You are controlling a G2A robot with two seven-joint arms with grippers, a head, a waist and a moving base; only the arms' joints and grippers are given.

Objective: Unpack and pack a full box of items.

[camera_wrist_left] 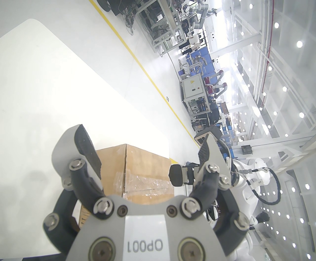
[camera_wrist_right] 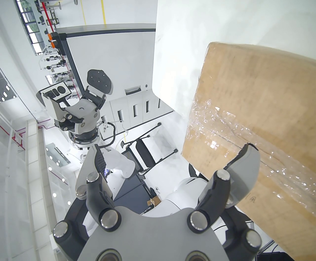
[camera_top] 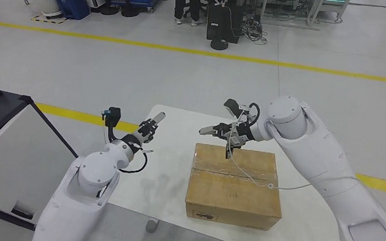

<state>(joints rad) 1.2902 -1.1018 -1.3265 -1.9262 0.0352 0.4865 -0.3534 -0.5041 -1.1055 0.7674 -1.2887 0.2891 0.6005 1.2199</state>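
A closed cardboard box (camera_top: 234,186), its top seam sealed with clear tape, stands on the white table (camera_top: 165,177). My left gripper (camera_top: 156,119) hovers over the table's left part, apart from the box, open and empty. In the left wrist view its fingers (camera_wrist_left: 85,148) spread wide, with the box (camera_wrist_left: 138,168) beyond them. My right gripper (camera_top: 217,118) hangs open just past the box's far left corner, holding nothing. The right wrist view shows the gripper (camera_wrist_right: 172,158) beside the taped box top (camera_wrist_right: 259,98), and the left gripper (camera_wrist_right: 81,103) farther off.
A thin white cable (camera_top: 255,177) from the right arm trails across the box top. A second white table with a black frame (camera_top: 13,146) stands to the left. Bare table surface lies left of and behind the box.
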